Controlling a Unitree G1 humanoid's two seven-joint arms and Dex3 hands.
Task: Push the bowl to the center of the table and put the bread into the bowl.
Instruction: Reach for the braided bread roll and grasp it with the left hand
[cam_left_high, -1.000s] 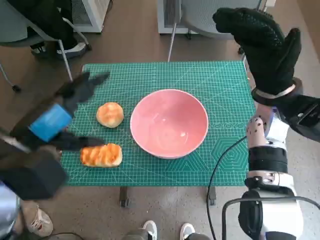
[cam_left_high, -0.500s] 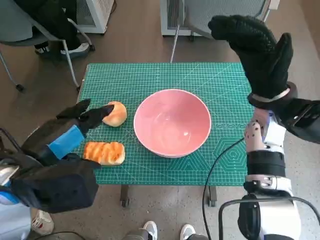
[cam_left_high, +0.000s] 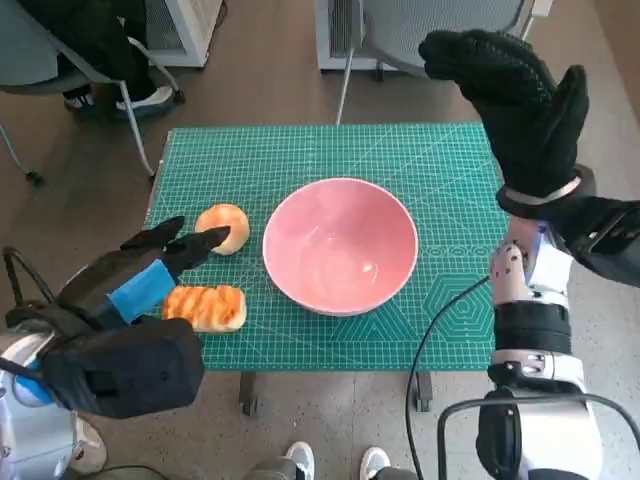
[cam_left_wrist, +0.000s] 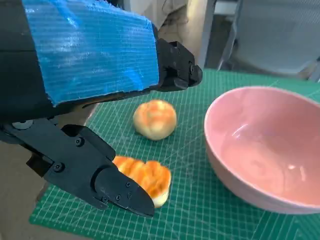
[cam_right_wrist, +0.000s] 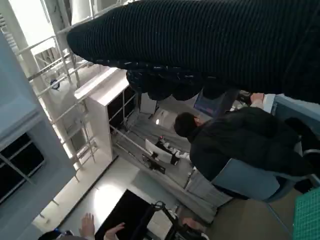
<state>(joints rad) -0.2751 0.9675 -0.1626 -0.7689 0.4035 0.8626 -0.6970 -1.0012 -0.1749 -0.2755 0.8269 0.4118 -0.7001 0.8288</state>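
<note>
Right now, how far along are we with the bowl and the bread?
The pink bowl already sits near the middle of the green mat, so the push looks done. In hand: the left hand is open near the round bun, holding nothing yet. Left: both it and the long bread lie outside the bowl. The right hand is raised, empty.

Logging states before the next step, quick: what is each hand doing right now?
Left hand: open, holding nothing, fingers apart near the breads.
Right hand: open, raised, holding nothing.
</note>
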